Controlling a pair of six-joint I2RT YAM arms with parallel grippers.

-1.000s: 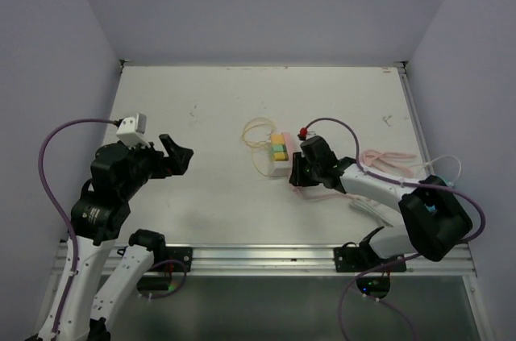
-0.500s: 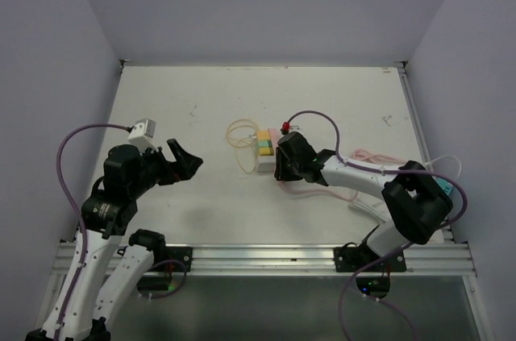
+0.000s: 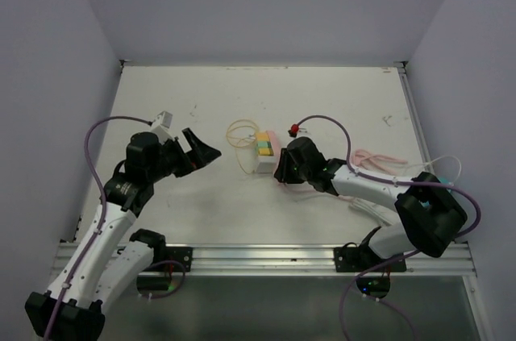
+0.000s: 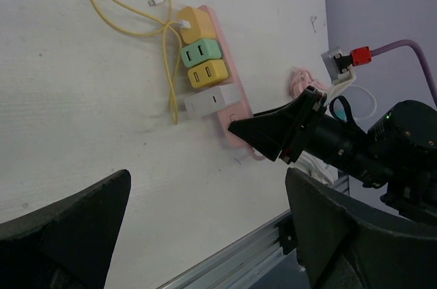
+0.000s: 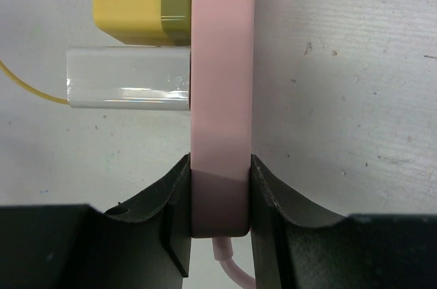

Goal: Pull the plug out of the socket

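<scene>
A pink power strip [image 3: 277,146] lies mid-table with several plugs in it: a yellow one with a yellow cable [image 4: 193,24], a green one [image 4: 200,52], a second yellow one [image 4: 207,74] and a white one [image 4: 212,101]. My right gripper [image 3: 284,172] is shut on the strip's near end [image 5: 222,98], with the white plug [image 5: 126,87] just beyond the fingers. My left gripper [image 3: 205,151] is open and empty, left of the strip and apart from it. In the left wrist view the strip [image 4: 235,84] lies well ahead of its spread fingers [image 4: 68,227].
A yellow cable loop [image 3: 240,133] lies left of the strip. The strip's pink cord and a white cord [image 3: 387,160] lie bunched at the right. A metal rail [image 3: 258,256] runs along the near edge. Purple walls enclose the table.
My right gripper has shifted the power strip a little to the left. My left arm has swung right, bringing its open gripper closer to the strip.
</scene>
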